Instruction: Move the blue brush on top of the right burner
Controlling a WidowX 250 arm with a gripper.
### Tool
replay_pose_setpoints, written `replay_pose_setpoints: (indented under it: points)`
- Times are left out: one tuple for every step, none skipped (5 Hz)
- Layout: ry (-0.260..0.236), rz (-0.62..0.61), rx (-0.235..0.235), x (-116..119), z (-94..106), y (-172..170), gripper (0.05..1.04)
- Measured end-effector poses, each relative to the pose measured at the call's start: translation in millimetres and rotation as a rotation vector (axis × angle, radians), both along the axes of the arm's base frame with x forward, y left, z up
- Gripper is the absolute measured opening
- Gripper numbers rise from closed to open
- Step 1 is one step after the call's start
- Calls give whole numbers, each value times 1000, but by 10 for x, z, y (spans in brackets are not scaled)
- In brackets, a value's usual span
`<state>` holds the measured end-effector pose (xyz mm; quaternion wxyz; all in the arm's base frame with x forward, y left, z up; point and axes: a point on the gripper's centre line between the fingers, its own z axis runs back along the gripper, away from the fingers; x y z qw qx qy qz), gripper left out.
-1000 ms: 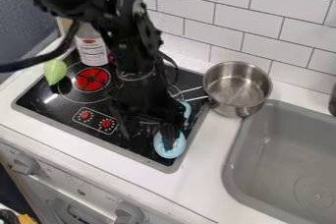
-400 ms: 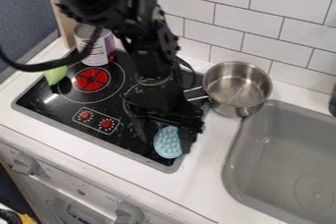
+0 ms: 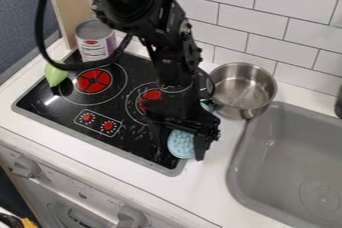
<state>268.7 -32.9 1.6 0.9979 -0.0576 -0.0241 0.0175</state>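
Blue brush [image 3: 180, 144]: head at front R corner of stovetop [image 3: 57, 108], partly behind gripper [image 3: 180, 151]; prob. there to be taken up, goal = on R burner, not there yet. L to R: green item [image 3: 55, 74] by L edge, no obvious job, prob. clutter. Can [image 3: 95, 42] upright at back L, prob. just parked out of the way; label w/ red patch + small print, n/a to read. L burner [image 3: 93, 81] bare, red centre. Control panel [image 3: 97, 122]: tick marks round 2 red dials, no words legible. R burner [image 3: 151, 96] partly covered by arm [image 3: 172, 54]. Gripper low at brush, prob. for the pickup; opening + hold: can't tell. Pot [image 3: 242, 90] between stove and sink [image 3: 287, 172], prob. leaves burner free.
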Motion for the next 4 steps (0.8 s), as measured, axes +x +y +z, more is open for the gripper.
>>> replay_pose_setpoints:
  points:
    - [-24,1,16,36,0,-7,768]
    - [-35,19,4,23,2,-22,766]
    - [-27,19,7,-25,-4,-10,766]
    - [70,14,-22,-207,6,-6,766]
